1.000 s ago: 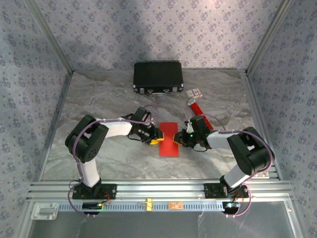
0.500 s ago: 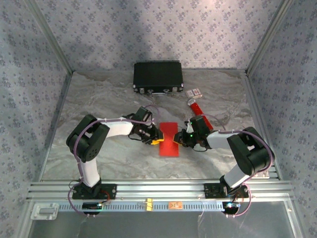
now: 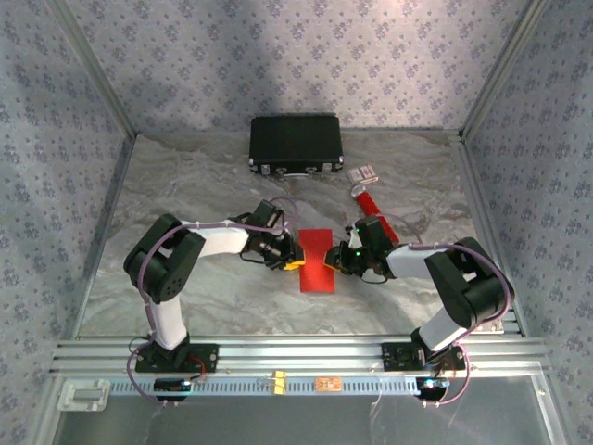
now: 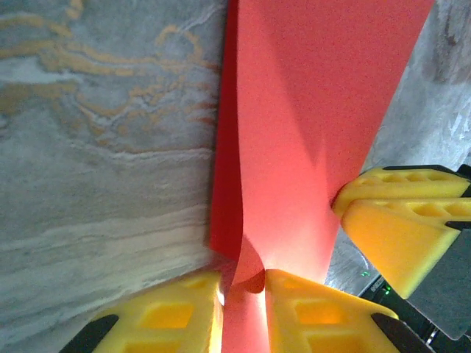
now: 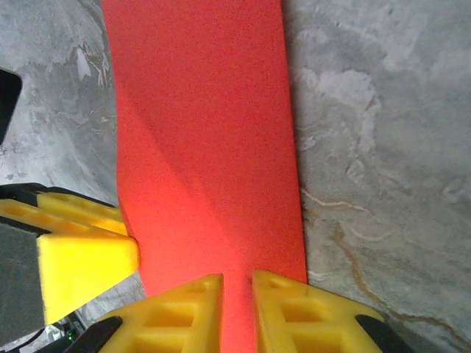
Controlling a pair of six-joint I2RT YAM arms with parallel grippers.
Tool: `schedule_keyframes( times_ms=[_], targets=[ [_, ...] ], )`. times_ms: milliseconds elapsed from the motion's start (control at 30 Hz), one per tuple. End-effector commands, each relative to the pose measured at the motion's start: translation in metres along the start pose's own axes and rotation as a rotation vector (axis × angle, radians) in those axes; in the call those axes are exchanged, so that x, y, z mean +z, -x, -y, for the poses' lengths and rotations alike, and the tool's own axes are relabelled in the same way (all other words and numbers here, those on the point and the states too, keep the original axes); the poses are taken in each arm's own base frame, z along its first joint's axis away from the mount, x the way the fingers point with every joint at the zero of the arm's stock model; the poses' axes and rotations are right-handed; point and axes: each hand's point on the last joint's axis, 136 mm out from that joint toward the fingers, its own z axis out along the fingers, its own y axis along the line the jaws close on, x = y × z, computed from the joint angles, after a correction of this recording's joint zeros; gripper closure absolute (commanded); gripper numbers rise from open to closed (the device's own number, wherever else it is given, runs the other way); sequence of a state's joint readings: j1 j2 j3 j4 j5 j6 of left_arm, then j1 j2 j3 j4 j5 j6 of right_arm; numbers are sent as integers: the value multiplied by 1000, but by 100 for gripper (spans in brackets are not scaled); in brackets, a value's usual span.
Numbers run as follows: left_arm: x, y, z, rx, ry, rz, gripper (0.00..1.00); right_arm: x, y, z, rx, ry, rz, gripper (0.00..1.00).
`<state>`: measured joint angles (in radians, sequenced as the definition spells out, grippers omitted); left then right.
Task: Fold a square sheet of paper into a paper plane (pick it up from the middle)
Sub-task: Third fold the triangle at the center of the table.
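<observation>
The square sheet of paper (image 3: 316,262) lies on the table (image 3: 204,176) in the middle of the top view, as a long red strip. Our left gripper (image 4: 241,287) pinches its left edge. Our right gripper (image 5: 235,294) is at its right edge. Both sets of jaws are nearly closed on the paper. We think it is very light, thin and floppy, because it bumps up by the left fingers (image 4: 184,309). We should hold the edges softly, halfway along, or it may crumple or tear.

the sheet of paper (image 3: 316,260) is lying between the left gripper (image 3: 295,257) and the right gripper (image 3: 337,260); the case (image 3: 296,144) is sitting behind it, a tube (image 3: 367,202) seemingly lying back-right
</observation>
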<state>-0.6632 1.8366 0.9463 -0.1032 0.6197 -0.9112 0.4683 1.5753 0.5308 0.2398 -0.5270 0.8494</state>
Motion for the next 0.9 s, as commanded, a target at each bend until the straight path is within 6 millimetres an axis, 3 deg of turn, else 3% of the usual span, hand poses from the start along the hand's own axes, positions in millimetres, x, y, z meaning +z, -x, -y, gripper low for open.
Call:
schedule_keyframes(
  times_ms=[0, 267, 533, 867],
  targets=[
    [-6, -3, 6, 6, -29, 6, 77, 0, -8, 18, 35, -84, -13, 80],
    [-13, 5, 16, 27, -112, 59, 68, 0, -9, 17, 32, -86, -16, 80],
    [-19, 12, 16, 7, -164, 94, 67, 1, -8, 15, 30, -85, -17, 80],
    [-13, 2, -4, -46, -48, 47, 64, 1, -8, 16, 29, -90, -16, 80]
  ],
)
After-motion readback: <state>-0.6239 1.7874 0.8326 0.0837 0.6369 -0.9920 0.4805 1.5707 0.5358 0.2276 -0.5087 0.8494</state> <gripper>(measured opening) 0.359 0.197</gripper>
